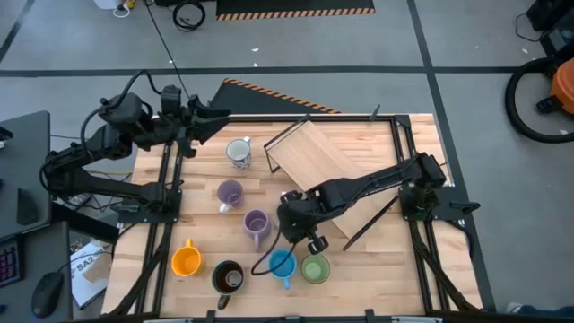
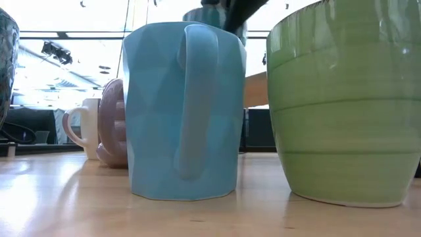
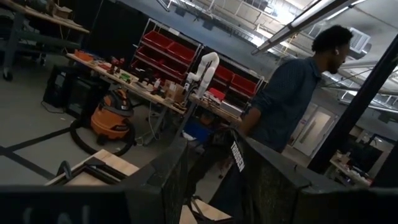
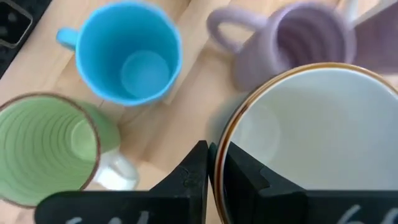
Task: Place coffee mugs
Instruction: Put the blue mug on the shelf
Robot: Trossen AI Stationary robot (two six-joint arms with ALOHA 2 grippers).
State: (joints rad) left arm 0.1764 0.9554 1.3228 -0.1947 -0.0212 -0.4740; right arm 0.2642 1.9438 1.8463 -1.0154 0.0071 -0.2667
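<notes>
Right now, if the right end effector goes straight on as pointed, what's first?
The right end effector, gripping the white mug by its rim, points down at bare table between the blue mug and a lavender mug. Depth unclear; held mug probably lands first.

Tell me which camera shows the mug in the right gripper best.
The right wrist view: the white mug fills the frame, its rim pinched by the right gripper. In the high view the arm hides it; the low view shows only a sliver; the left wrist view shows nothing.
</notes>
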